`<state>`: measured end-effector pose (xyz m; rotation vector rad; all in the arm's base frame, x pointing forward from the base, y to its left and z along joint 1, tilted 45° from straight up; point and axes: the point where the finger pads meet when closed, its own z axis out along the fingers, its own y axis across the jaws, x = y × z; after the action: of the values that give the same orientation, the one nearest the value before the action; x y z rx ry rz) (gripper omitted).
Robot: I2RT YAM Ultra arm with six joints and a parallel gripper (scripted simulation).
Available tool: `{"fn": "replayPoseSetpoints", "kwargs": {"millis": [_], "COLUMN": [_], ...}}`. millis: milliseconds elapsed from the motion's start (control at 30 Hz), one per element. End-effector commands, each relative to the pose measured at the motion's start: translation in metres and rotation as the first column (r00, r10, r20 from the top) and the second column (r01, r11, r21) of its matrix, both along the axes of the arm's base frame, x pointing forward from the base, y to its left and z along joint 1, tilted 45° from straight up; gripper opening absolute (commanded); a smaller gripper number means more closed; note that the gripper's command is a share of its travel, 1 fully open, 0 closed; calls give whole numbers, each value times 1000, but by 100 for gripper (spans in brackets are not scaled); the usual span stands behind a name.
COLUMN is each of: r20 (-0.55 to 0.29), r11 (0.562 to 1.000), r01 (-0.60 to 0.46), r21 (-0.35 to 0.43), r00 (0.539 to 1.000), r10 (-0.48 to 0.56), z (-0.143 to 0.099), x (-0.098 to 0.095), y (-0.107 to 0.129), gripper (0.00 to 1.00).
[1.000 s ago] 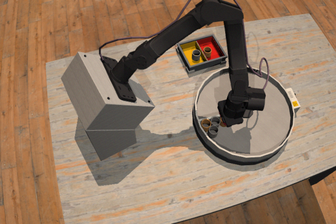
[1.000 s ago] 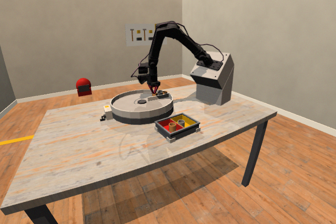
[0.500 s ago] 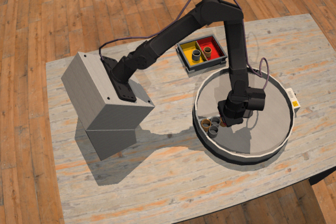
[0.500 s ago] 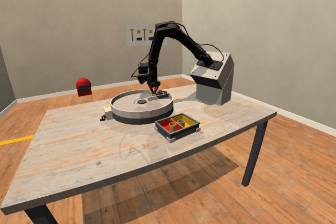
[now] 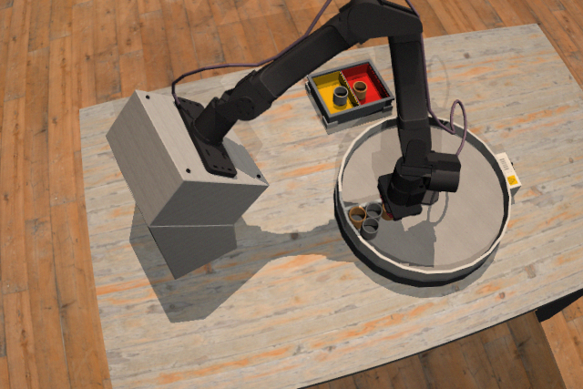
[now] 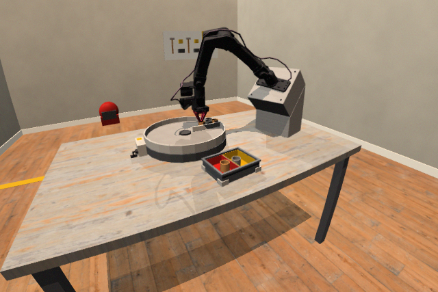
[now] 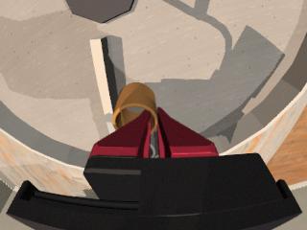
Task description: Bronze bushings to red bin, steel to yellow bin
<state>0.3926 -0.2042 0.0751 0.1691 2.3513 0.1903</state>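
My gripper (image 6: pixel 200 120) (image 7: pixel 153 113) is down at the turntable (image 5: pixel 464 234) (image 6: pixel 176 148) (image 7: pixel 182 57). It is shut on the side wall of a bronze bushing (image 5: pixel 386 212) (image 7: pixel 137 94), one finger inside its mouth and one outside; the top view mostly hides the fingers. Beside it stand another bronze bushing (image 5: pixel 357 216) and two steel ones, one at the back (image 5: pixel 373 209) and one nearer the rim (image 5: pixel 370 229). The red bin (image 5: pixel 372 81) (image 6: pixel 214 162) holds a bronze bushing (image 5: pixel 360 88) (image 6: pixel 224 165). The yellow bin (image 5: pixel 324 85) (image 6: pixel 248 157) holds a steel bushing (image 5: pixel 340 94) (image 6: pixel 235 161).
A low straight wall (image 6: pixel 201 127) (image 7: pixel 100 72) stands on the turntable close beside the held bushing. A dark hub (image 6: pixel 185 132) (image 7: pixel 102 7) is at its centre. The turntable's raised rim surrounds everything on it. A small white box (image 5: pixel 507 170) (image 6: pixel 140 146) sits against its outside.
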Motion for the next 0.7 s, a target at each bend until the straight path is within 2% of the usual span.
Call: {"fn": "replayPoseSetpoints", "kwargs": {"millis": [0,333,533,667], "r20": [-1,0,7,31], "r11": [1000,1000,1000,1000], "r01": [5,3,4,4], "r21": [13,8,2,-21], "r00": [1000,1000,1000,1000], "r10": [-5,-3,-4,-3], "z": [0,6,24,50], "x": [-5,-12,-25,-33], "y": [-1,0,-3,-11], "gripper": [0,0,0,0]}}
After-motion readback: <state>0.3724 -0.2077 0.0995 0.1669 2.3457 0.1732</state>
